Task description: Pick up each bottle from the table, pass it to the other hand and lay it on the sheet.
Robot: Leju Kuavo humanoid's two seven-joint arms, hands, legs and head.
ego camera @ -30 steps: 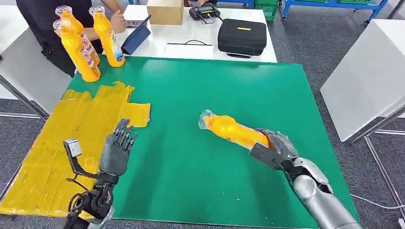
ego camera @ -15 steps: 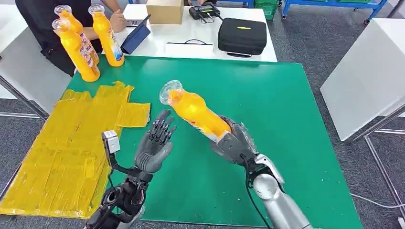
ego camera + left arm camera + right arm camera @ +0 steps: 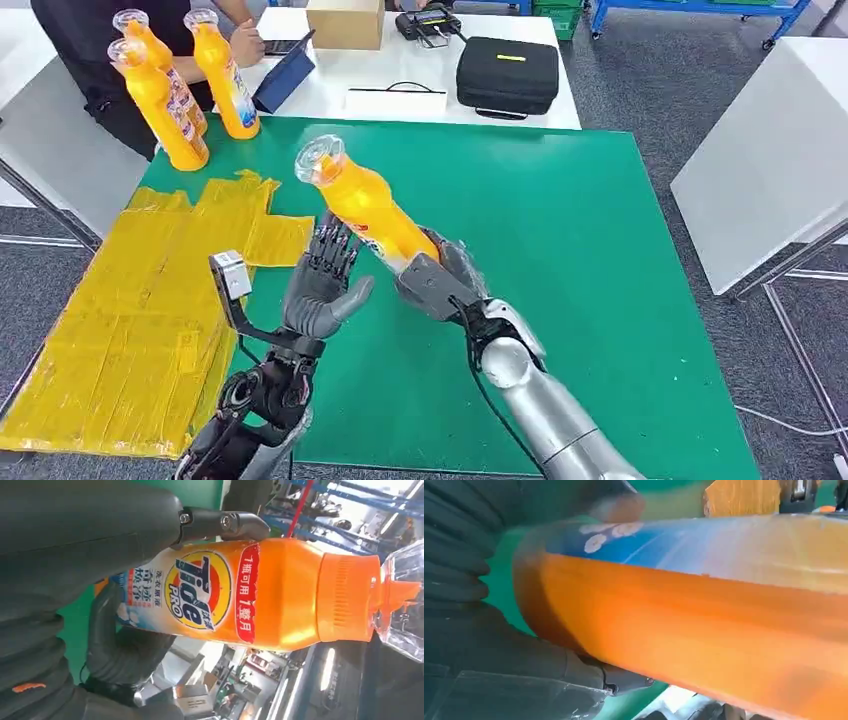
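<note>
Four orange bottles [image 3: 365, 205]: three standing [image 3: 160, 105], one held aloft. One yellow sheet [image 3: 130, 300].

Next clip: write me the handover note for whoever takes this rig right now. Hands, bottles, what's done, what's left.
Right hand: grips the orange bottle by its base, tilted, cap up, above the green mat.
Left hand: open, fingers spread beside the bottle's body, not yet closed on it.
Three more bottles stand at the mat's far left corner.
Yellow sheet: no bottle on it.
Done: first pickup. Left: finish the pass, lay it on the sheet, then the other three.
</note>
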